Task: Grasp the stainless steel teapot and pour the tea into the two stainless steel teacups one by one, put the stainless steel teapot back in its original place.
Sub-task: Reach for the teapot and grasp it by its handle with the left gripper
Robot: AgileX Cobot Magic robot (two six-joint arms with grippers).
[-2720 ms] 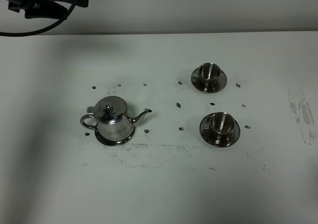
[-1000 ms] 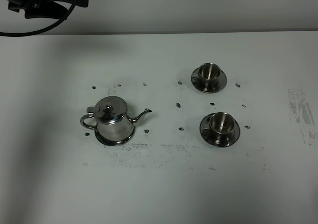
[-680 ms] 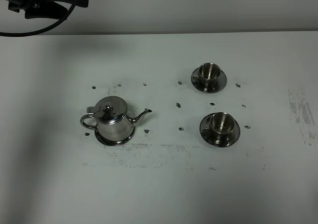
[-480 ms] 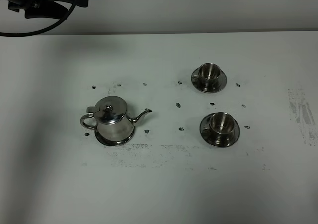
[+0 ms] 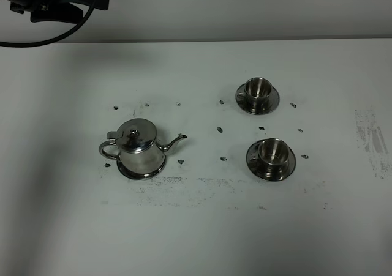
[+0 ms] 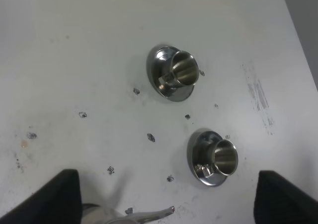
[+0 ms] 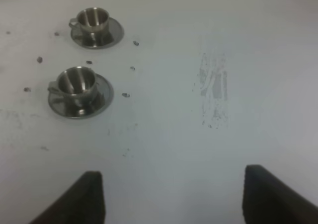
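Small shiny round-bodied steel teapot (image 5: 138, 142) w/ knobbed lid stands upright on its flat round steel saucer (image 5: 142, 172), on white tabletop (image 5: 196, 239). Spout points twd nearer shiny steel teacup (image 5: 273, 153), well apart from teapot. 2nd steel teacup (image 5: 258, 90) is farther back, same side. Each cup is on its own saucer. Left gripper (image 6: 166, 174): jaws spread wide, nothing btwn, far from teapot. Right gripper (image 7: 173, 170): jaws wide, empty.

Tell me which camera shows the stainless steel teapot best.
The exterior high view: the stainless steel teapot appears whole, upright on its saucer. The left wrist view catches only its spout and a sliver of body at the frame edge. The right wrist view misses it.
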